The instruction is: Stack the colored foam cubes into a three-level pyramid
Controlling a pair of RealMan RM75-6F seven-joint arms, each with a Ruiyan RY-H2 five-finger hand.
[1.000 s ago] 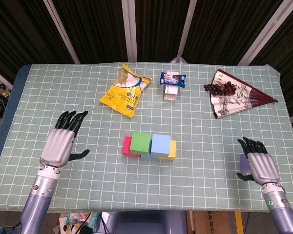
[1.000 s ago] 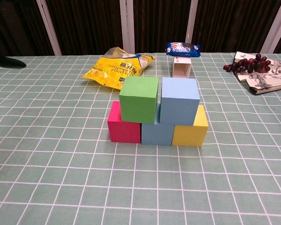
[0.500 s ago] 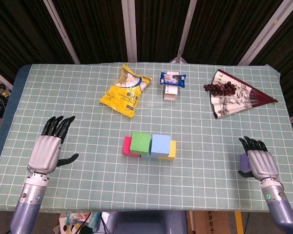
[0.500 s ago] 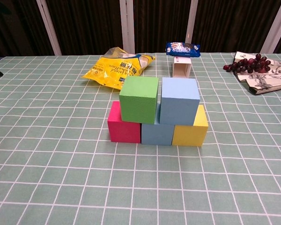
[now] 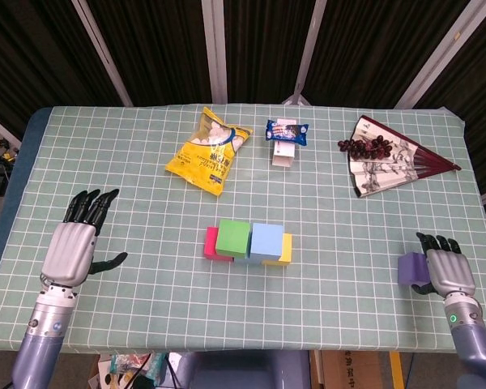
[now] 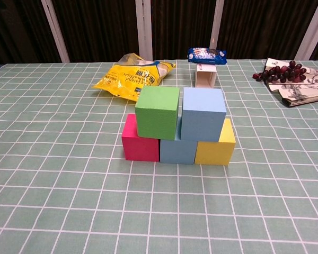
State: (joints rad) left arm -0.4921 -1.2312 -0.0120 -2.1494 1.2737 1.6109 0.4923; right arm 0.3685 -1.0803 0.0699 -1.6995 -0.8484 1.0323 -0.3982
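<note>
- Purple cube (image 5: 410,268) sits near the worktop's right edge, right hand (image 5: 448,271) cupped around it; firmness unclear.
- Left hand (image 5: 71,250) hangs empty, fingers spread.
- Grip squarely, then centre it atop the green cube (image 6: 157,111) and blue cube (image 6: 203,112).

L hand (image 5: 74,249): silver-grey ribbed back plate, black fingers & thumb | L forearm: blue-grey metallic cyl., small blue dot below wrist | R hand (image 5: 448,267): same silver-grey back, dark fingers | R forearm: blue-grey, green LED lit just below wrist | no cables seen near either hand
</note>
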